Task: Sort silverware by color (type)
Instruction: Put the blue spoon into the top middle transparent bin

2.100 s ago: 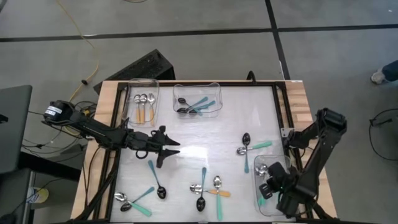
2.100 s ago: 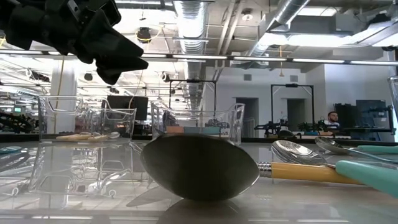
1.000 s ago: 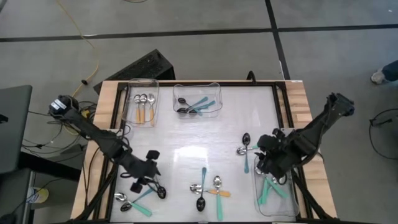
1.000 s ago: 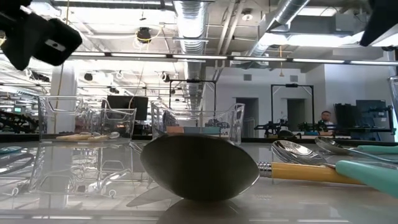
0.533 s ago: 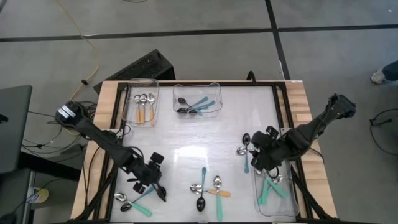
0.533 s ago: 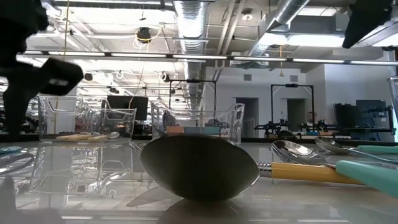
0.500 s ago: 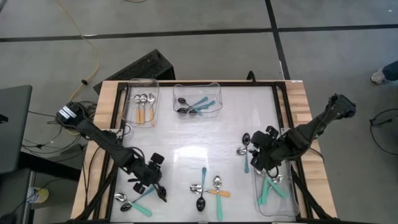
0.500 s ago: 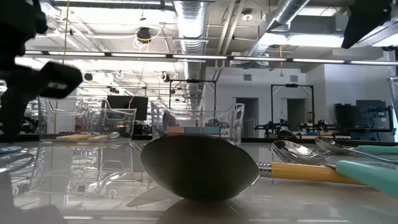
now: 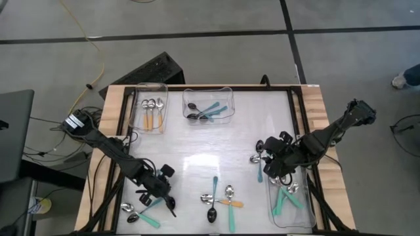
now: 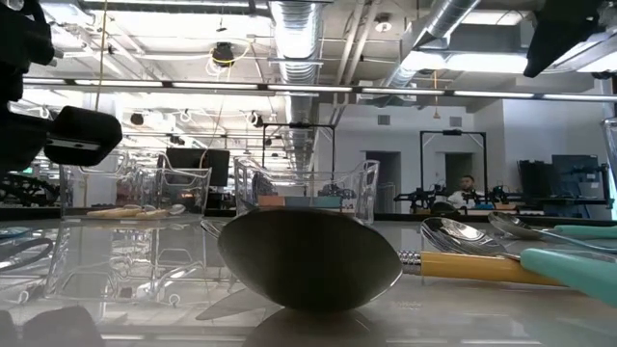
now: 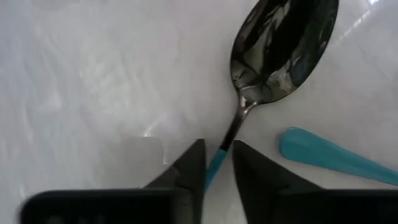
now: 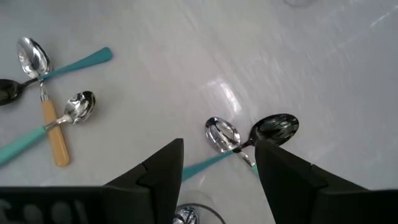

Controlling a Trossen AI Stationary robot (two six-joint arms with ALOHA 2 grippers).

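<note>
left claw (image 11: 217,163) is sitting low at the near-left of the desk (image 9: 243,124), fingers (image 11: 189,163) pinching in on the blue handle of a dark-bowled spoon (image 11: 280,50), which is lying flat on the desk; a teal handle (image 11: 336,155) is lying just beside it. right claw (image 12: 217,163) is hovering open and empty over the right side, above a crossed pair of spoons (image 12: 252,134) next to the right bin (image 9: 289,200), which is holding teal-handled spoons. orange-handled spoons are sitting in the far-left bin (image 9: 149,108), dark spoons with teal handles in the far-middle bin (image 9: 209,106). more loose spoons (image 9: 220,200) are lying near the front-centre edge.
</note>
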